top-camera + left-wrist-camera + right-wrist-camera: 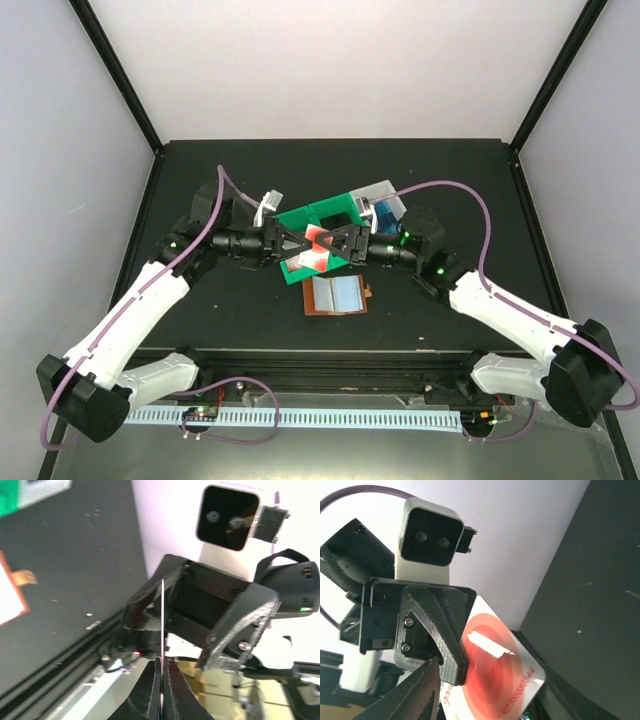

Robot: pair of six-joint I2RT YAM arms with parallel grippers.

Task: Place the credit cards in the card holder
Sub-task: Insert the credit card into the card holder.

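Your left gripper point(162, 672) had its fingers pressed together on a red-and-white credit card point(502, 680). It pinched the card by one edge and held it in the air, edge-on to the left wrist camera. Your right gripper point(338, 240) faced it nose to nose, with its jaws spread and one finger on either side of the card. I could not tell whether either finger touched it.

From above, the two grippers met over the middle of the green bin point(325, 215). A white bin point(385, 195) sat against that bin at its 2 o'clock. The card holder point(335, 295) lay open and flat on the black table point(230, 305), near the grippers at their 6 o'clock. Its clear pockets faced up and its snap tab pointed to 3 o'clock.
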